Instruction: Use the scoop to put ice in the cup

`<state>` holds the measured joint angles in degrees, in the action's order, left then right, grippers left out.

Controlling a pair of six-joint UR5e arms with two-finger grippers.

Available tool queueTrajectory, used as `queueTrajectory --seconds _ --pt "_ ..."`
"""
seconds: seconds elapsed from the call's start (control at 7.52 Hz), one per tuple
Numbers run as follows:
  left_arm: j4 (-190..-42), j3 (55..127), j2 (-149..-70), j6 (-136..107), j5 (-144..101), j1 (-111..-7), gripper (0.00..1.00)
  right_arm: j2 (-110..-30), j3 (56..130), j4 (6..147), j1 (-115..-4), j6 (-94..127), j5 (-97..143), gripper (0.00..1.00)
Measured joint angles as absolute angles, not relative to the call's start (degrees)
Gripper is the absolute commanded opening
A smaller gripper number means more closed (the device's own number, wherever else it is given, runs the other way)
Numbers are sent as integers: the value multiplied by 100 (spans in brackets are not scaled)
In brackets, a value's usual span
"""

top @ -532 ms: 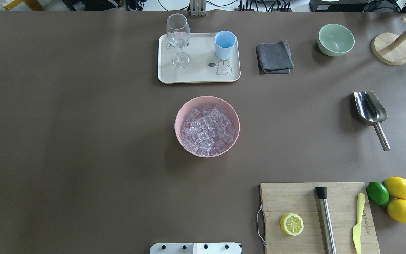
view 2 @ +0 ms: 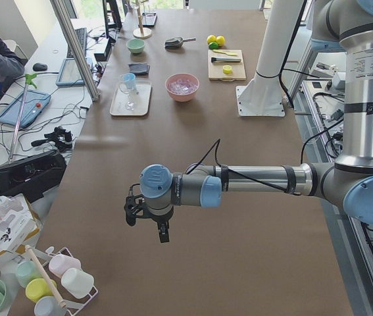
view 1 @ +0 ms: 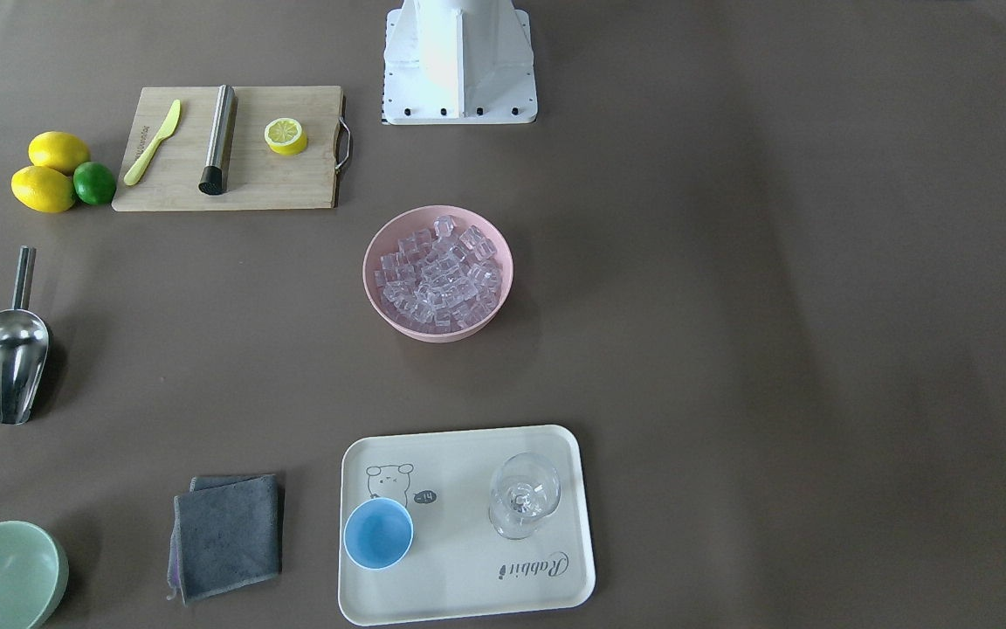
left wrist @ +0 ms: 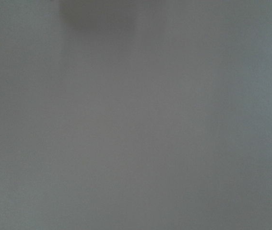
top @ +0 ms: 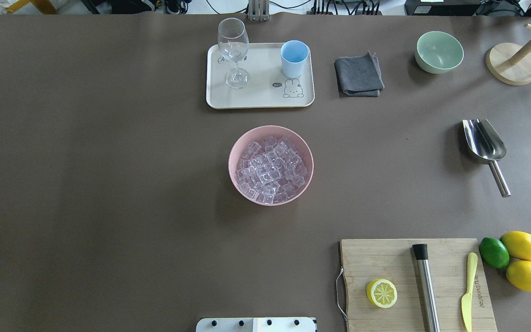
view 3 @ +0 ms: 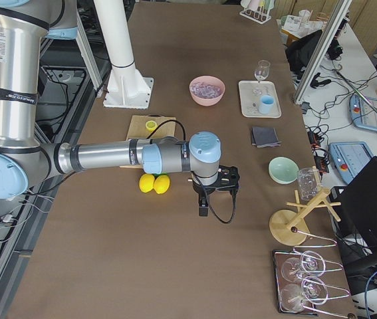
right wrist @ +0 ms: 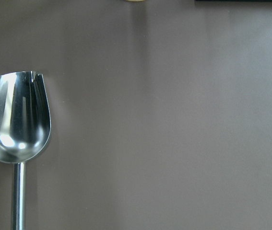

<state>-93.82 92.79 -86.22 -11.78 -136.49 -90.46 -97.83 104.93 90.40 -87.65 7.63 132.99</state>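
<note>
The ice (top: pixel 271 168) is a heap of small clear cubes in a pink bowl (top: pixel 235 157) at mid-table. The light-blue cup (top: pixel 294 58) stands upright on a cream tray (top: pixel 261 99) beyond the bowl. The steel scoop (top: pixel 484 143) lies on the table at the right, trough away from me; it also shows at the left of the right wrist view (right wrist: pixel 18 122). My right gripper (view 3: pixel 215 193) hangs above the table near the scoop's area. My left gripper (view 2: pixel 148 220) hangs over bare table far to the left. Both show only in side views, so I cannot tell whether they are open or shut.
A stemmed glass (top: pixel 233 50) shares the tray. A grey cloth (top: pixel 358 74), a pale-green bowl (top: pixel 439 51) and a wooden stand (top: pixel 512 63) lie at the back right. A cutting board (top: pixel 415 283) with a steel cylinder, knife and lemon half, plus lemons and a lime (top: pixel 494 252), sits near right.
</note>
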Motion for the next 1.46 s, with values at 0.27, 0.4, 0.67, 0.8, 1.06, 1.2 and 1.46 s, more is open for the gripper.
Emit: queueTrajectory --seconds 0.27,0.4,0.67,0.8,1.06,1.2,1.46 --pt "-9389 9286 -8627 -1202 -13639 -9006 98 -9912 10624 9021 -8775 736 13317 100" --pt "-9390 9287 -8649 -1213 -13632 -8926 98 -10010 10679 9014 -8781 744 13309 100" --pt "-9409 9337 -8717 -1210 -13635 -8677 98 -10063 10715 9004 -8777 725 13299 100" --pt "-9444 9371 -8734 -1215 -13675 -8628 98 -10032 10743 8995 -8731 720 13295 100" --pt "-9589 9585 -8758 -1228 -13855 -8330 98 -9860 10716 8969 -8325 884 13310 100" --pt "-9612 9722 -8841 -1235 -13887 -8008 98 -9823 10679 8728 -8065 1356 13359 100" --pt "-9614 9918 -9180 -1245 -13898 -7429 98 -9835 10470 7851 -7620 2554 13469 100"
